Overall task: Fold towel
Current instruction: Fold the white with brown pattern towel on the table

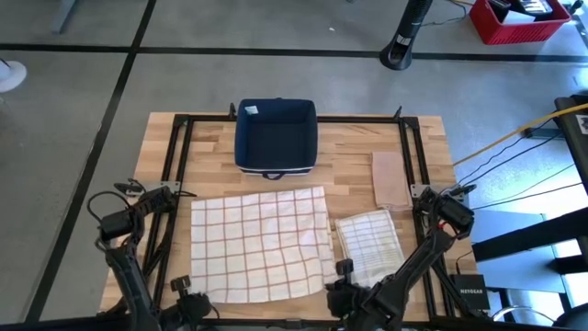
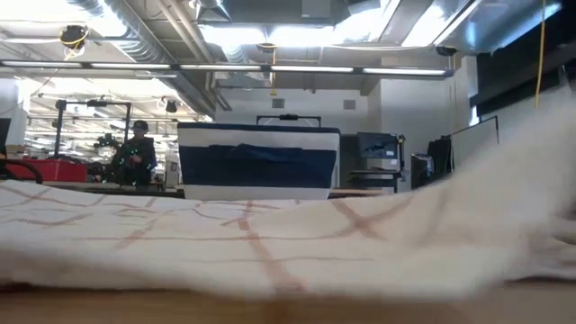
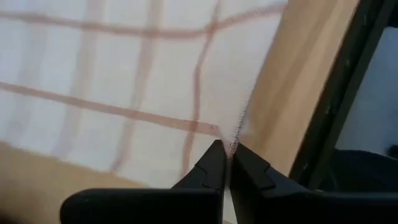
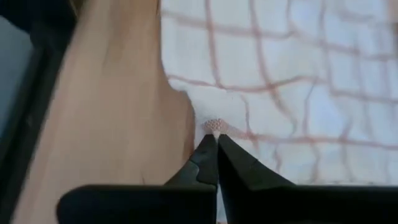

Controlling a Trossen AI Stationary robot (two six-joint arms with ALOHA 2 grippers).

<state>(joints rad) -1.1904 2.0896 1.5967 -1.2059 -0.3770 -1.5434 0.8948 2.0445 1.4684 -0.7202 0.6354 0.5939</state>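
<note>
A white towel with red checks (image 1: 262, 244) lies spread flat on the wooden table, in front of a navy basket (image 1: 276, 136). My left gripper (image 1: 182, 283) is at the towel's near-left corner and my right gripper (image 1: 342, 271) at its near-right corner. Both are shut on the cloth. In the low view the towel (image 2: 225, 238) fills the foreground and rises toward the picture's right (image 2: 513, 171). My left gripper (image 3: 227, 155) pinches the towel's near-left corner (image 3: 231, 132) at its fringed edge, between the two fingertips, coming from the table's left side. The rest of the towel lies flat on the table beyond the fingers. My right gripper (image 4: 215, 142) pinches the towel's near-right corner (image 4: 214, 126) between the two fingertips, coming from the right side. The cloth is slightly bunched at the tips. Beyond them the towel lies wrinkled on the table.
A folded white towel with fine checks (image 1: 370, 244) lies just right of the spread towel, close to my right arm. A folded tan cloth (image 1: 390, 179) lies farther back on the right. The black frame rails (image 1: 175, 156) run along both table sides.
</note>
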